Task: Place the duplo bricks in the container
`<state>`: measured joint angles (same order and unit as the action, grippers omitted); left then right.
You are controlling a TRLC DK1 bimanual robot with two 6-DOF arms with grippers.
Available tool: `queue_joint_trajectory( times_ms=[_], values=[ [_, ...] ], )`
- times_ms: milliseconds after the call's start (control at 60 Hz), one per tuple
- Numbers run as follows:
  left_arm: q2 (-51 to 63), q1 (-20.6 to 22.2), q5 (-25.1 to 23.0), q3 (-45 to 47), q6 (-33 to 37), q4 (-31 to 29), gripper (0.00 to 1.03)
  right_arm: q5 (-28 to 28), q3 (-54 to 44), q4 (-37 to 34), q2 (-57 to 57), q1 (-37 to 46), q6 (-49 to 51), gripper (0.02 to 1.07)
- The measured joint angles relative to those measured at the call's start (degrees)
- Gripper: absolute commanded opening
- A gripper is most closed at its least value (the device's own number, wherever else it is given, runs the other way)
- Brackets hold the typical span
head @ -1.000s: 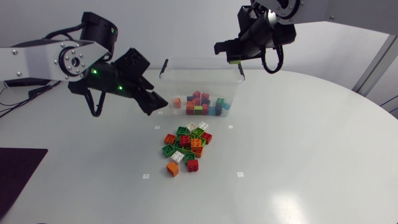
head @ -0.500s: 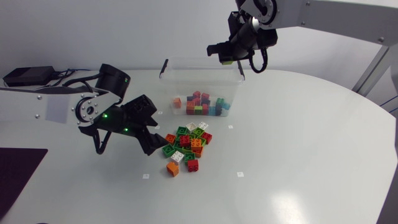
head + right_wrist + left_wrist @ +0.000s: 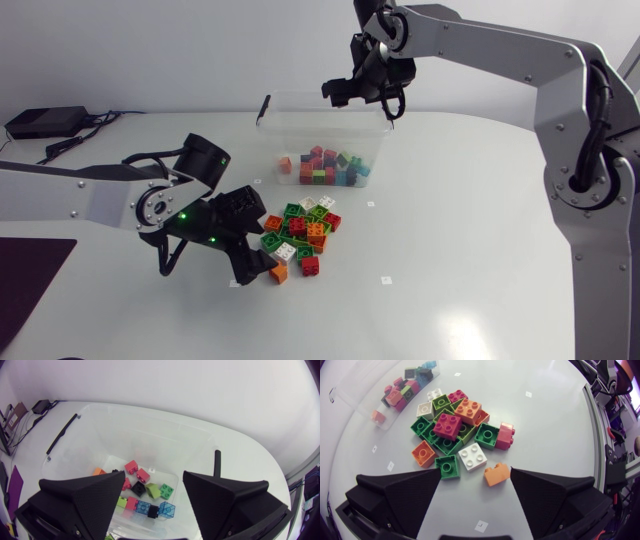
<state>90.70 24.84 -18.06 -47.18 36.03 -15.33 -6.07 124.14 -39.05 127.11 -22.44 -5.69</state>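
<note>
Several duplo bricks [image 3: 300, 235] in red, green, orange and white lie heaped mid-table. My left gripper [image 3: 257, 263] is low at the heap's near-left side, open. An orange brick [image 3: 496, 474] lies just ahead of its fingertips, with a white brick [image 3: 472, 456] and a green brick [image 3: 447, 466] beside it. My left gripper [image 3: 475, 480] holds nothing. The clear container [image 3: 372, 128] stands at the back with several bricks [image 3: 325, 167] inside. My right gripper [image 3: 347, 92] hangs above its far rim. In its wrist view my right gripper [image 3: 153, 476] is open and empty over the container [image 3: 125, 425] and the bricks [image 3: 145, 492] in it.
A black latch handle [image 3: 263, 107] stands up at the container's left end, another [image 3: 217, 462] at the other end. Bare table lies to the right of the heap and toward the front edge.
My left arm dropped from beside the container down to the heap's near-left side. My right gripper shifted left over the container and its fingers opened.
</note>
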Motion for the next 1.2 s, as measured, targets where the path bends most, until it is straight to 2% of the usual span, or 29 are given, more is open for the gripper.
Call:
queue_joint_trajectory(
  times_ms=[233,433,583,733,833,933,983,1200],
  values=[
    [0.2,2.5,2.5,0.0,-2.8,-0.7,0.96,0.0,-1.6,-0.6,-1.6,-0.3,0.0,1.03],
    [3.4,5.8,6.3,0.0,-5.4,-0.6,0.96,0.0,-7.3,-0.6,-8.5,-1.2,0.0,1.03],
    [6.0,6.4,7.7,0.0,-6.8,0.1,0.95,0.0,-12.5,-0.2,-15.2,-1.9,0.0,1.03],
    [6.9,6.4,7.9,0.0,-8.2,1.4,0.85,-0.2,-19.1,0.4,-21.8,-3.1,0.5,1.03],
    [6.9,6.4,7.9,0.0,-9.1,1.9,0.73,-0.2,-25.4,1.8,-26.3,-3.9,1.6,1.03],
    [7.0,6.4,7.9,0.0,-9.3,2.4,0.52,-0.2,-31.3,3.2,-30.3,-4.2,2.4,1.03],
    [7.2,6.4,7.9,0.0,-9.3,2.4,0.36,-0.1,-34.1,3.6,-32.2,-4.2,2.8,1.02],
    [8.2,6.8,7.9,0.0,-9.3,2.4,0.32,0.0,-43.9,4.6,-38.4,-6.7,2.8,1.02]
  ],
)
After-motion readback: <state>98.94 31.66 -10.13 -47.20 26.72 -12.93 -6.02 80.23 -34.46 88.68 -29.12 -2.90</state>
